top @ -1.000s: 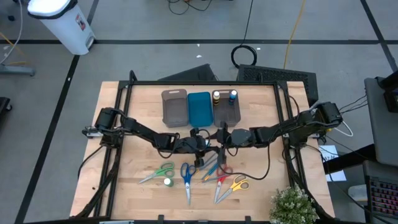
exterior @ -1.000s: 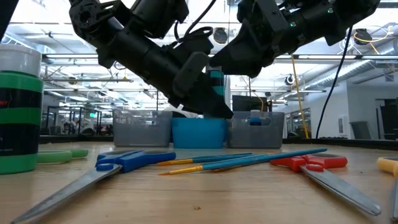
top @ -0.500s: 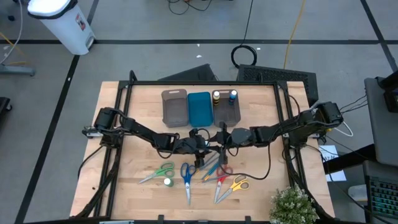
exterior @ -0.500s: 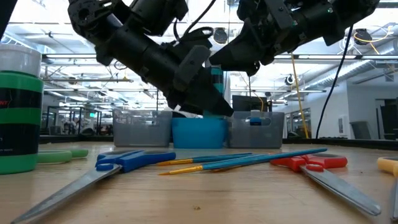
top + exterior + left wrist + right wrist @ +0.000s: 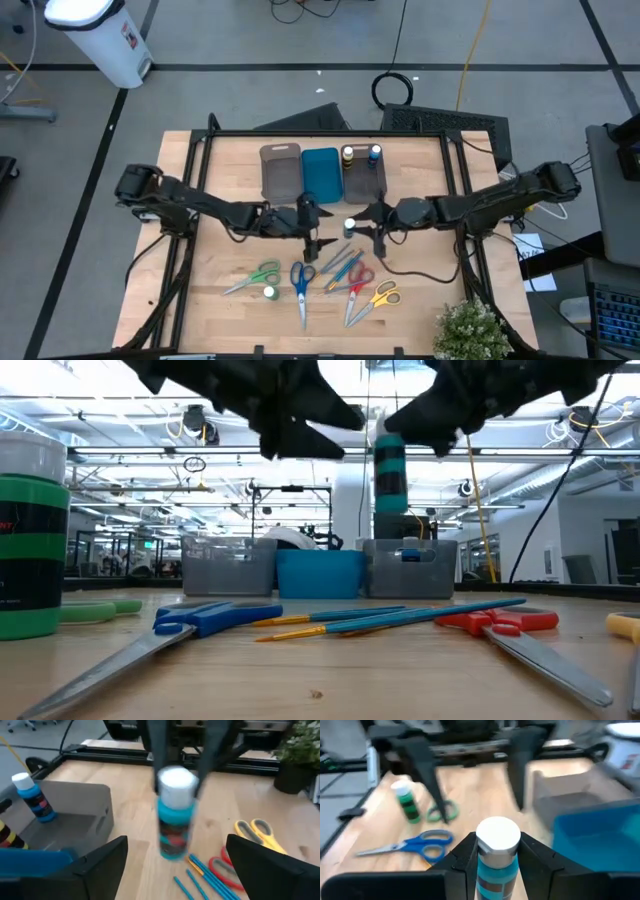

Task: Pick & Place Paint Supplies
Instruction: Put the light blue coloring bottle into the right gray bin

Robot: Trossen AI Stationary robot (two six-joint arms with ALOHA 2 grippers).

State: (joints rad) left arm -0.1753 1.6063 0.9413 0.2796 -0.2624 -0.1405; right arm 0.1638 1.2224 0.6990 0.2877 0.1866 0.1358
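Now right claw (image 5: 372, 228) clamps teal bottle (image 5: 349, 226); left claw (image 5: 312, 233) apart, beside.

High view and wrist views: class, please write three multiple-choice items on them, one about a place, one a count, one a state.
1. Where is the yellow-topped bottle?
A. in the grey tray
B. in the blue tray
C. beside the plant
2. How many scissors lie on the table?
A. two
B. four
C. six
3. The right end effector is:
A. open, empty
B. holding scissors
C. shut on the white-capped bottle
Key: 1 A, it stands inside the tray's wall; 2 B, green, blue, red and yellow handles; 3 C, fingers flank the bottle.
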